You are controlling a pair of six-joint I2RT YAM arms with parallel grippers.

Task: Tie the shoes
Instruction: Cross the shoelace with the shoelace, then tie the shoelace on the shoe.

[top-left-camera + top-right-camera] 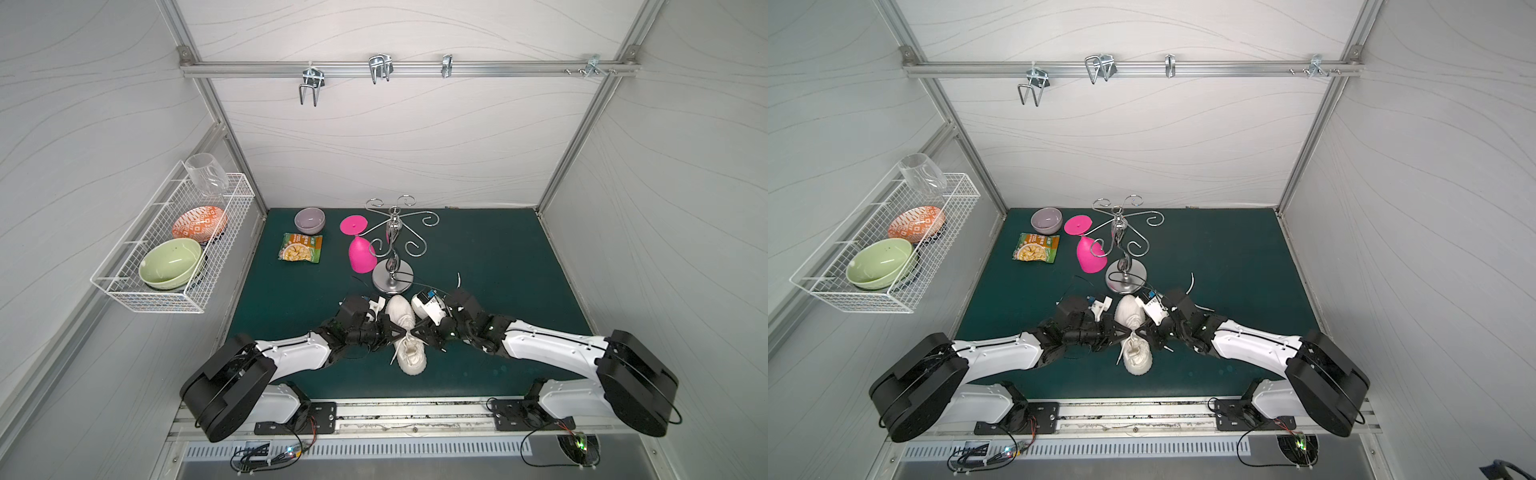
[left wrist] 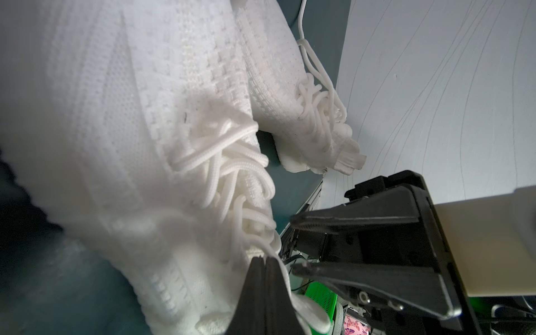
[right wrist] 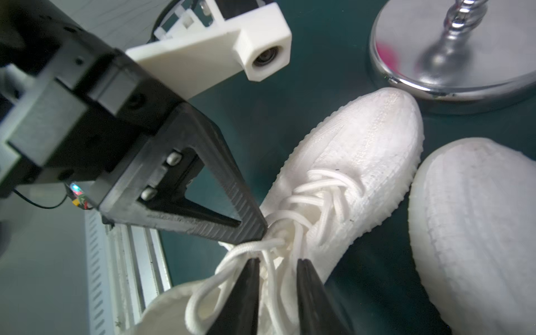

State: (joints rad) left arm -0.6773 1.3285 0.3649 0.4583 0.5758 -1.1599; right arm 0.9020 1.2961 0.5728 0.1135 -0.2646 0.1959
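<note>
Right now the left gripper [image 3: 259, 231] pinches a lace [image 3: 246, 247] of the middle shoe [image 1: 411, 357]. That shoe lies lengthwise between the arms, toe toward the metal stand [image 1: 392, 276]. The right gripper [image 3: 278, 268] stands spread astride its lacing, with the other shoe [image 3: 470, 232] just beside.

Robot lab test cell: aluminium frame [image 1: 407, 68], white wall panels [image 1: 395, 137], green mat [image 1: 498, 257].
</note>
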